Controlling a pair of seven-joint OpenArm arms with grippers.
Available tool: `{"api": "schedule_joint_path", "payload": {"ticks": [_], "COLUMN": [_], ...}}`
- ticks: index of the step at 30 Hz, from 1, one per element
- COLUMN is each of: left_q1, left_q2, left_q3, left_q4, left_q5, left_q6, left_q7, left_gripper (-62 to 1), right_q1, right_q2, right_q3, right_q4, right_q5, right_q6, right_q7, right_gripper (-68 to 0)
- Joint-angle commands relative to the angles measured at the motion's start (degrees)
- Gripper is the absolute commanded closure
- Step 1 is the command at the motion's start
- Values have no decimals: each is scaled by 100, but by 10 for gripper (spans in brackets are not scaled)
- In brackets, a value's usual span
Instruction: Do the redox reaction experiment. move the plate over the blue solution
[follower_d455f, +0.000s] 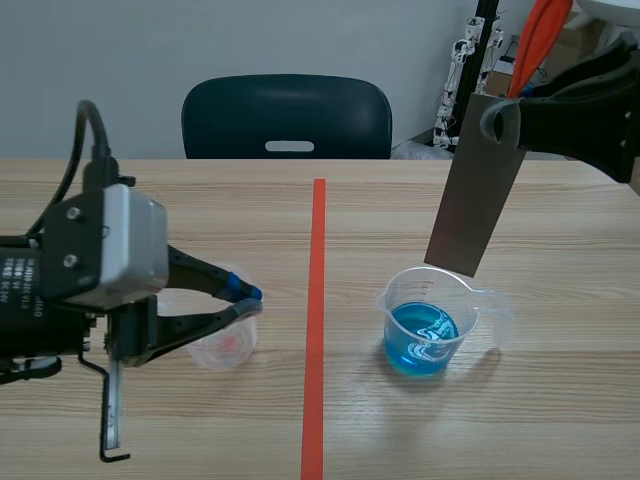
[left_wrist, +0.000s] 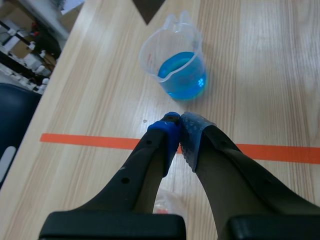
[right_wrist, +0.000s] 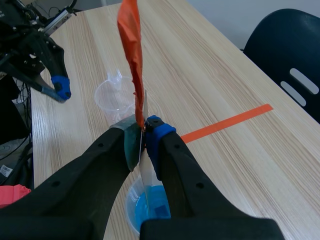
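**Grip state.** R arm: right gripper (follower_d455f: 503, 118) is clamped on the top end of the plate (follower_d455f: 475, 185), a grey metal strip. In the right wrist view the pads pinch it edge-on. An orange-red strip (right_wrist: 131, 45) rises from the same pinch point. L arm: left gripper (left_wrist: 179, 127) has its fingers together w/ nothing between them. It sits low over the table (follower_d455f: 560, 400), its tips beside an empty clear cup (follower_d455f: 225, 345), on the far side of the tape line (follower_d455f: 317, 300) from the work.

**Task item.** The plate hangs clear of the table. Its long axis is near vertical, w/ the top leaning toward the R arm's side and the bottom end lowest. The beaker (follower_d455f: 425, 320) w/ the blue solution (follower_d455f: 420, 340) stands upright on the R arm's side of the line.

**Key relation.** The beaker lies almost straight below the right gripper, along the plate's own axis. In the scene view the bottom edge meets the beaker's far rim. The left wrist view shows the plate's corner (left_wrist: 147, 10) off past the rim. Plate looks dry, not in the liquid.

**Judgement.**
- R arm is nearer and already has the plate; L arm moves next, toward the line and the beaker.
- Positioning is approx. done but not centred.
- Plate likely still needs a small shift toward the robot to put the bottom edge over the mouth.
- Risk: clipping the rim and tipping the beaker.
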Motion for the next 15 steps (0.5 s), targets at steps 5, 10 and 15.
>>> {"api": "schedule_joint_path", "payload": {"ticks": [5,10,15], "left_q1": [-413,-756,-970], "left_q2": [680,1121,1344], "left_q3": [431,621,621], "left_q4": [-131,-433,-802], "left_q5": [153,170,170], "left_q6": [7,70,72], "left_q7": [420,787,780], "left_gripper": [-27,-27,-27], "right_q1": [98,98,98], "right_q2": [61,61,61], "right_q3": [46,46,46], "right_q4": [59,59,59], "right_q5": [105,105,105], "right_q6": [48,48,48], "right_q7": [109,129,131], "right_gripper": [-6,-6,-6]}}
